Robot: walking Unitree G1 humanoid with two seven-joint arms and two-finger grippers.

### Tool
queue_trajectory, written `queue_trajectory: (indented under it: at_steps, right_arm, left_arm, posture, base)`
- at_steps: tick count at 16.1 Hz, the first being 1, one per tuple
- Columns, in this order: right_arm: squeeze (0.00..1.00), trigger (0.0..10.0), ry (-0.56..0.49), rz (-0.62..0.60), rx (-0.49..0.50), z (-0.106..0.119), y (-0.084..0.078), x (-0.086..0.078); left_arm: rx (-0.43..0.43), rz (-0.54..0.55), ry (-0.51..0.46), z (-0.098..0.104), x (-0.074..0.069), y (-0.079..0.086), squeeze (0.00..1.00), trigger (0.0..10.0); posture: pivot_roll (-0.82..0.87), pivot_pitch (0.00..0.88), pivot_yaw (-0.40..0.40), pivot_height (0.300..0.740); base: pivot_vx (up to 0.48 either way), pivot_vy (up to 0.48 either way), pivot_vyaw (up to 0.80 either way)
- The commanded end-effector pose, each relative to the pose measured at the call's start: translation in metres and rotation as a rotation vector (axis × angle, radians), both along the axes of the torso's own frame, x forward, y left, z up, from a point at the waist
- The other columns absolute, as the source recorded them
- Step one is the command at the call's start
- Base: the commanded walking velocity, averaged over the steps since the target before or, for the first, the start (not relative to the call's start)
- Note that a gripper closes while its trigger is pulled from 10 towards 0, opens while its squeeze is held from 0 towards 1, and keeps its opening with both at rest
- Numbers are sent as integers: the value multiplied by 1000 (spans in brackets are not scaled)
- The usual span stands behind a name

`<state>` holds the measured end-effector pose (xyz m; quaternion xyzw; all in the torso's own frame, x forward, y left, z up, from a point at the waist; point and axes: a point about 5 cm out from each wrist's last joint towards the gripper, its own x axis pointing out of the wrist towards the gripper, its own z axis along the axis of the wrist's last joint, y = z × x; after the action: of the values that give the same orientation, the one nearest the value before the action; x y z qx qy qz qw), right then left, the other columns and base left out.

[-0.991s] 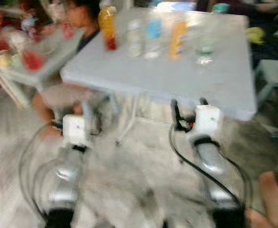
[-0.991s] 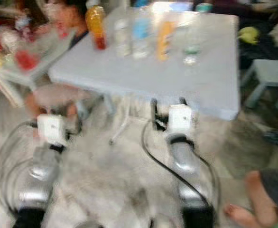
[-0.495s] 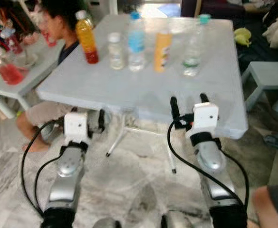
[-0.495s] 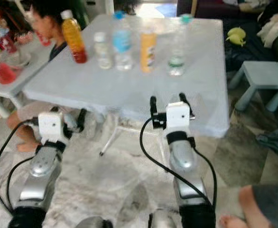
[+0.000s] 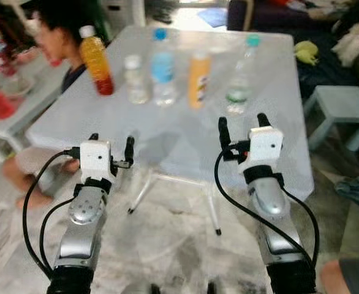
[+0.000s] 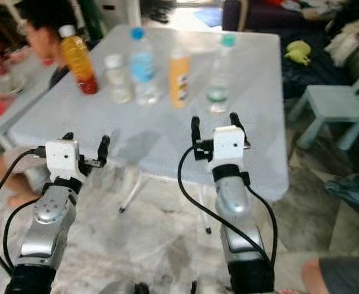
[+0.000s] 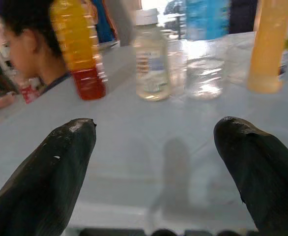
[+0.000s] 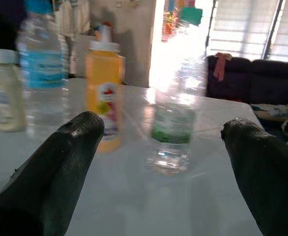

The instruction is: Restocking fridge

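Note:
Several bottles stand in a row on a pale grey table (image 5: 271, 153): an orange-red juice bottle (image 5: 97, 64), a small clear bottle with a white cap (image 5: 134, 79), a blue-labelled water bottle (image 5: 163, 70), an orange bottle (image 5: 198, 79) and a clear green-capped bottle (image 5: 241, 76). My left gripper (image 5: 111, 139) is open at the table's near edge, facing the small clear bottle (image 7: 151, 56). My right gripper (image 5: 242, 120) is open over the near edge. It points at the green-labelled bottle (image 8: 172, 128), with the orange bottle (image 8: 103, 93) beside it. Neither gripper holds anything.
A person (image 5: 51, 37) sits at the table's left side, by a low table (image 5: 8, 119) with red items. A pale blue stool (image 5: 342, 101) stands to the right and a dark sofa (image 5: 277, 12) behind. The table's legs (image 5: 143, 190) stand on marble floor; a person's knee (image 5: 351, 275) is bottom right.
The whole view has shifted and sharpened as I came closer to the table. Both grippers stay open and now reach the table's near edge.

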<state>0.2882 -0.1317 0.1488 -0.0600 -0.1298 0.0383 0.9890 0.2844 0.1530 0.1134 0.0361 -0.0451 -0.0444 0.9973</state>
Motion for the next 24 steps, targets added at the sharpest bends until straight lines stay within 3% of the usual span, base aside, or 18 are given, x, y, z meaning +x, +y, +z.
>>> queue_trajectory:
  at_steps: [1, 7, 13, 16, 21, 24]
  right_arm:
    - [0, 10000, -22, -12, -11, 5, -3, 0]
    - [0, 10000, 42, -64, 37, -9, -13, -6]
    - [0, 10000, -9, -68, 21, 6, -12, -2]
    - [0, 10000, -55, -55, -11, 15, -11, -2]
    - [0, 10000, -159, 125, -61, 45, 7, 8]
    - [0, 10000, -193, 126, -73, 55, 7, 13]
  left_arm:
    - [-8, -22, -9, 4, 1, -5, 0, 10000]
    - [8, -24, 19, -4, -4, 1, 0, 10000]
    - [31, 30, -22, 10, -10, 22, 0, 10000]
    - [17, 38, -4, 5, -16, 18, 0, 10000]
    - [7, 20, 13, 2, -20, 12, 0, 10000]
    - [15, 16, 14, 3, -19, 14, 0, 10000]
  posture:
    - [-17, 84, 62, 740]
    - [-12, 87, 64, 740]
    - [1, 152, 53, 740]
    - [-1, 154, 47, 740]
    - [-1, 150, 56, 740]
    - [4, 157, 58, 740]
  base:
    - [371, 0, 0]
    - [387, 0, 0]
    - [249, 0, 0]
    - [0, 0, 0]
    - [0, 0, 0]
    - [0, 0, 0]
